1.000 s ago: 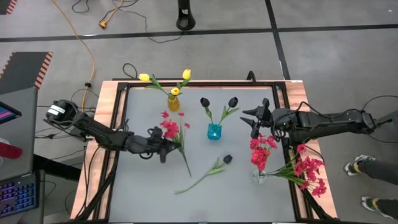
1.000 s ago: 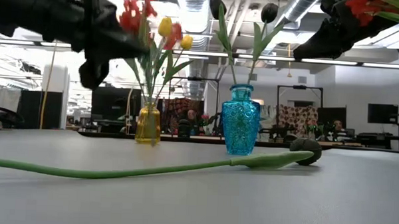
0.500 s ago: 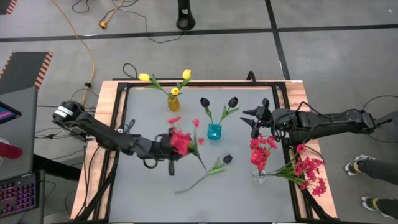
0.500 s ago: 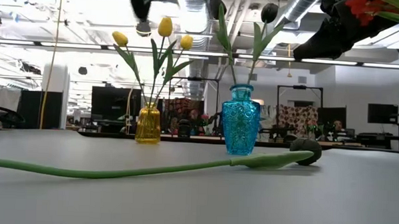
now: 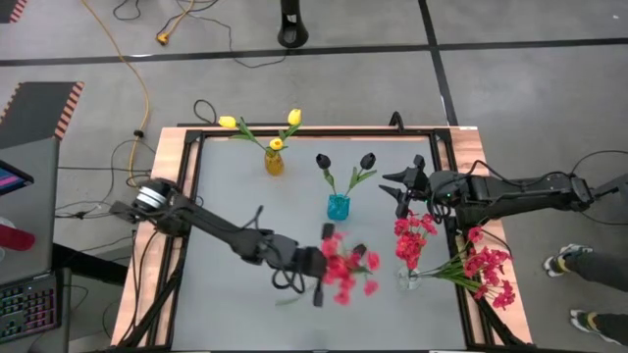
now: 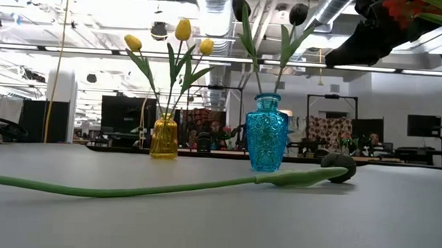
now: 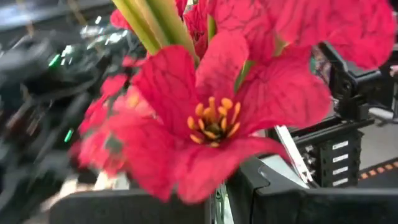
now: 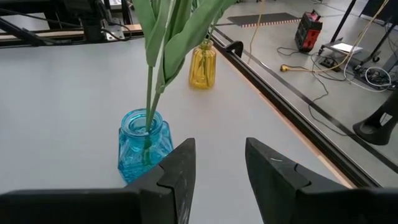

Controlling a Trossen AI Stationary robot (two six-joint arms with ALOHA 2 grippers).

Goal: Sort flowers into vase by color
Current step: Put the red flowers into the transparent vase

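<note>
While the left arm stretches from the counter's (image 5: 226, 304) left edge toward its near middle, the left gripper (image 5: 319, 284) hangs over the surface with its jaws clamped on a spray of red blossoms (image 5: 345, 270), whose petals fill the left wrist view (image 7: 211, 118). Far on the left side stands a yellow vase (image 5: 274, 163) holding three yellow tulips (image 5: 292, 119). Right of it, near the middle, a blue vase (image 5: 339, 208) holds two black tulips (image 5: 367, 161). One more black tulip (image 6: 337, 172) lies flat on the counter on the near side of the blue vase, its long green stem running leftward across the low view; from above, the held red spray covers most of it. Further right, a clear vase (image 5: 408, 277) close to the right edge carries red blossoms (image 5: 414, 238), and more red sprays (image 5: 488, 273) lie just beside it, spilling over the counter's right border. Beyond that vase on the far side, the right gripper (image 5: 396, 189) waits above the counter, pointing at the blue vase, its jaws apart and holding nothing.
</note>
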